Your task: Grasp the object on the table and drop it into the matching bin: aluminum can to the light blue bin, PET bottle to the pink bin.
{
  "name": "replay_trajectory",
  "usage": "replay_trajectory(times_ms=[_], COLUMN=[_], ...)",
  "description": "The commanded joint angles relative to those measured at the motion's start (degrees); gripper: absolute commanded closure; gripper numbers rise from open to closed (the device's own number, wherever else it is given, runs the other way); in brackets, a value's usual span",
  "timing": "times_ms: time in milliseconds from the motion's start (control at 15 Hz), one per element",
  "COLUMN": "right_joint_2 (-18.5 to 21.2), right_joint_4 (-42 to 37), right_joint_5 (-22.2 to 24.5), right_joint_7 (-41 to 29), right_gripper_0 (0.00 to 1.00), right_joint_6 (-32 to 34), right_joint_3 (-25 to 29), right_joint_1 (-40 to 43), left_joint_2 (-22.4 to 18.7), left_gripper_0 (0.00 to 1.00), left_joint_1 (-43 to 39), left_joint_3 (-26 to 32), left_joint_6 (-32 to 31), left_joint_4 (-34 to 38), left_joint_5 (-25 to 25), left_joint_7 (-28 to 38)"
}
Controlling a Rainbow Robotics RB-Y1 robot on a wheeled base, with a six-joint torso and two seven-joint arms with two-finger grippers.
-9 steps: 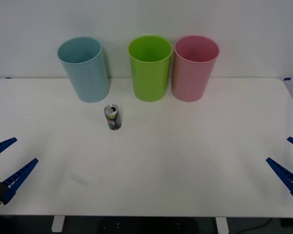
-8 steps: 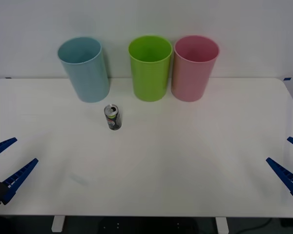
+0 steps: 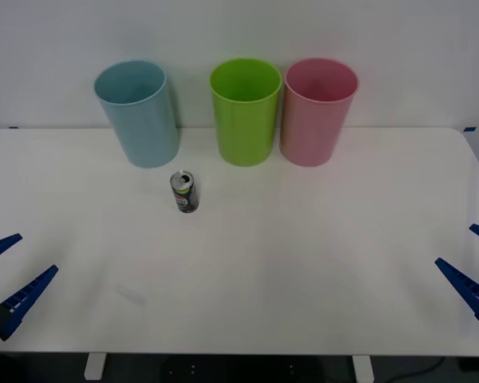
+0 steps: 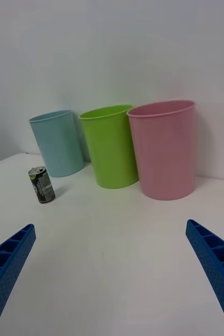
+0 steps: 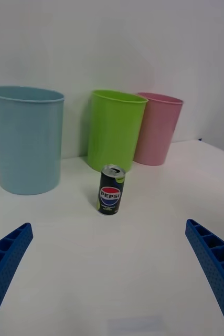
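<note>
The left gripper (image 3: 6,278) has slid a touch back toward the desk (image 3: 303,255) edge, fingers spread and empty — the aluminum can (image 3: 184,192) stands upright, untouched, near the light blue bin (image 3: 138,113), so no approach has begun.

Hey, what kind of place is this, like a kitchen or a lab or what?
Probably a robot test bench set up for waste sorting, not a kitchen: a plain white table against a bare wall, three coloured bins in a row, blue, green and pink, and one can standing in front of them.
</note>
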State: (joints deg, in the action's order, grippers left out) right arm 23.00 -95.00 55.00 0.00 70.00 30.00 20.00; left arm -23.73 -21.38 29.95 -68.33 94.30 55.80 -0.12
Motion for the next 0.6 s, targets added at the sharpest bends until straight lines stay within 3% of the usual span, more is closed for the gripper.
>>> replay_trajectory(times_ms=[67,333,600], right_joint_2=[0.0,0.0,0.0], right_joint_4=[0.0,0.0,0.0], right_joint_5=[0.0,0.0,0.0], right_joint_7=[0.0,0.0,0.0], right_gripper_0=[0.0,0.0,0.0], right_joint_6=[0.0,0.0,0.0], right_joint_3=[0.0,0.0,0.0], right_joint_1=[0.0,0.0,0.0], left_joint_2=[0.0,0.0,1.9], left_gripper_0=[0.0,0.0,0.0], left_joint_1=[-0.7,-1.6,0.8], left_joint_3=[-1.2,-3.8,-5.9], left_joint_6=[2.9,7.7,8.6], left_joint_4=[0.0,0.0,0.0], left_joint_5=[0.1,1.0,6.4], left_joint_7=[-0.2,-1.5,-2.0])
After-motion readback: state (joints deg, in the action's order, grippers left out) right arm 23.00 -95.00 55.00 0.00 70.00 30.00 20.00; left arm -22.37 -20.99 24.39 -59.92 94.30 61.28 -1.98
